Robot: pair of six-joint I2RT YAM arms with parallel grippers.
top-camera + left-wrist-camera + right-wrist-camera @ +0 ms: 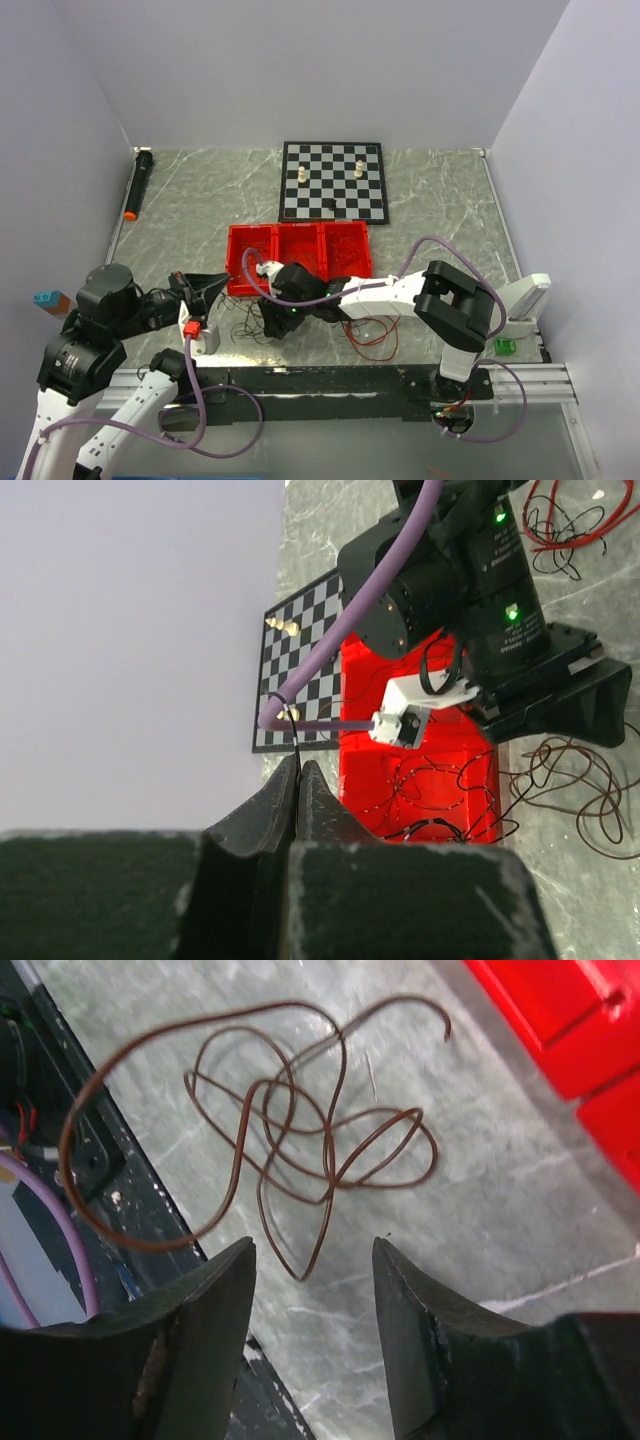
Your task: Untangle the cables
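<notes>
Well, my left hand [298,765] is pressed shut on a thin dark strand of the cables [330,1188] (it rises from between the fingers), just off the left end of the red tray [345,245]. My right hand [312,1248] hangs wide and empty over brown loops lying on the surface [480,1160] on the tray's near side.
</notes>
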